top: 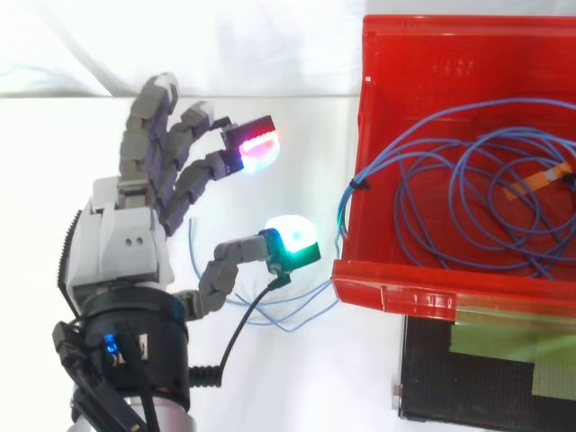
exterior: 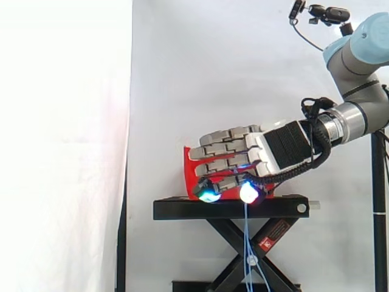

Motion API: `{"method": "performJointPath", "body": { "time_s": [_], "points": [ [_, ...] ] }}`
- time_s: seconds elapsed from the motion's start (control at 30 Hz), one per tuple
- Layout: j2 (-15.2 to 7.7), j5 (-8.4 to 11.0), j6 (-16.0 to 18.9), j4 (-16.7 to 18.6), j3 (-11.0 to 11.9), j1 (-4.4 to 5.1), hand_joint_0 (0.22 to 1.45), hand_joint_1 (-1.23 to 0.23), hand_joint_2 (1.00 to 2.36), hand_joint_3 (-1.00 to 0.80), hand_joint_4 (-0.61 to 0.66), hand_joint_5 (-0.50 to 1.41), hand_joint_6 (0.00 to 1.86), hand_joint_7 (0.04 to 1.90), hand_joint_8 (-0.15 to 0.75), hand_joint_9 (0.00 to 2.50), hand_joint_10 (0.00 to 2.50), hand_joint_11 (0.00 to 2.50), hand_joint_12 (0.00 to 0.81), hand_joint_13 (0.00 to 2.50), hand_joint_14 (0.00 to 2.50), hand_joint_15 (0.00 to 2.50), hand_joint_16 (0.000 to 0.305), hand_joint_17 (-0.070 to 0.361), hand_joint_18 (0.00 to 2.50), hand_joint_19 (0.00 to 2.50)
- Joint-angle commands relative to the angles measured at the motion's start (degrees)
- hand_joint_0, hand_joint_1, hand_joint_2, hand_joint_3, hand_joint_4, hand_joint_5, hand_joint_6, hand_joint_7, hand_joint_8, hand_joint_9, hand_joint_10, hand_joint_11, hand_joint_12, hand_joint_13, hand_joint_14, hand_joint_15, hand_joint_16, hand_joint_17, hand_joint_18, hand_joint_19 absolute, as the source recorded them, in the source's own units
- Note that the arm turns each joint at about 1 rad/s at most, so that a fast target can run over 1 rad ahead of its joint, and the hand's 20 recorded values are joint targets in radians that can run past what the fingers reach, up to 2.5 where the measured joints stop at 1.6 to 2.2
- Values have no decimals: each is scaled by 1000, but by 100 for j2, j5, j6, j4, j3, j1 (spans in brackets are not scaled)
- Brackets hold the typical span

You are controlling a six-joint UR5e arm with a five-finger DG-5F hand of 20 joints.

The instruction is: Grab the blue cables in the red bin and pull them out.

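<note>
Beside the red bin (top: 423,292) | hand (top: 121,243) fingers (top: 256,148) spread, pinching nothing | blue cables (top: 354,185) loop over bin's edge, hanging below.

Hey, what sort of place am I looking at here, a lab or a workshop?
Most likely a robotics lab test rig: a robot hand on an arm, a red bin of blue cables on a black stand, and a white curtain hung as a plain backdrop.
</note>
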Motion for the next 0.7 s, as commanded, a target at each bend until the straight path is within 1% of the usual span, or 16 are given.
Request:
{"method": "performJointPath", "body": {
  "time_s": [0.0, 0.03, 0.07, 0.17, 0.2, 0.23, 0.27, 0.3, 0.33, 0.4, 0.47, 0.53, 0.57, 0.6, 0.67],
  "points": [
    [-2, -89, -19, -156, -8, -50, 781, -1007, 1000, -1000, 148, 572, 9, 651, 235, 448, 18, 485, 343, 175, 8, 207, 51, 114, 142, 352],
    [-2, -89, -19, -156, -8, -50, 779, -1007, 1000, -1000, 144, 570, 10, 649, 236, 445, 16, 485, 343, 178, 9, 215, 51, 114, 143, 351],
    [-2, -159, 113, -165, 1, -59, 778, -1003, 1000, -1000, 149, 568, 9, 651, 237, 433, 18, 479, 344, 183, 11, 224, 51, 114, 144, 351],
    [-2, -203, 289, -138, 1, -68, 773, -998, 1000, -1000, 145, 561, 9, 653, 240, 426, 17, 464, 344, 192, 9, 227, 51, 114, 146, 357],
    [-2, -238, 491, -129, 1, -68, 773, -996, 1000, -1000, 146, 561, 10, 651, 239, 419, 15, 454, 343, 193, 9, 230, 51, 114, 146, 360],
    [-2, -247, 553, -129, 1, -68, 773, -997, 1000, -1000, 146, 559, 10, 652, 240, 418, 17, 453, 344, 194, 9, 227, 51, 115, 146, 360],
    [-2, -264, 711, -121, 1, -68, 773, -996, 1000, -1000, 152, 559, 9, 647, 238, 417, 15, 455, 344, 195, 9, 231, 51, 115, 148, 361],
    [-2, -264, 711, -121, 1, -68, 772, -997, 1000, -1000, 146, 558, 11, 646, 239, 416, 15, 453, 343, 196, 9, 231, 51, 115, 148, 357],
    [-2, -300, 1010, -85, 1, -68, 771, -995, 1000, -1000, 153, 558, 10, 645, 239, 415, 17, 452, 342, 198, 9, 228, 51, 115, 148, 360],
    [-2, -300, 1194, 11, 1, -76, 771, -990, 1000, -1000, 150, 558, 11, 646, 238, 414, 17, 450, 343, 198, 9, 232, 51, 115, 148, 364],
    [-2, -300, 1238, 134, 1, -76, 770, -988, 1000, -1000, 148, 559, 10, 645, 238, 413, 15, 454, 343, 201, 9, 226, 51, 115, 148, 356],
    [-2, -308, 1300, 169, 1, -76, 770, -984, 1000, -1000, 148, 558, 10, 650, 239, 412, 15, 449, 343, 199, 10, 232, 51, 115, 147, 368],
    [-2, -308, 1405, 187, 1, -94, 769, -982, 1000, -1000, 153, 559, 9, 651, 237, 411, 15, 453, 343, 200, 9, 232, 51, 115, 147, 368],
    [-2, -308, 1405, 187, 1, -94, 768, -980, 1000, -1000, 148, 559, 9, 647, 239, 409, 18, 449, 344, 200, 9, 229, 51, 115, 148, 364],
    [-2, -326, 1827, 240, 1, -138, 767, -980, 1000, -1000, 146, 558, 10, 651, 238, 411, 15, 453, 344, 200, 9, 232, 51, 115, 148, 367]
  ]
}}
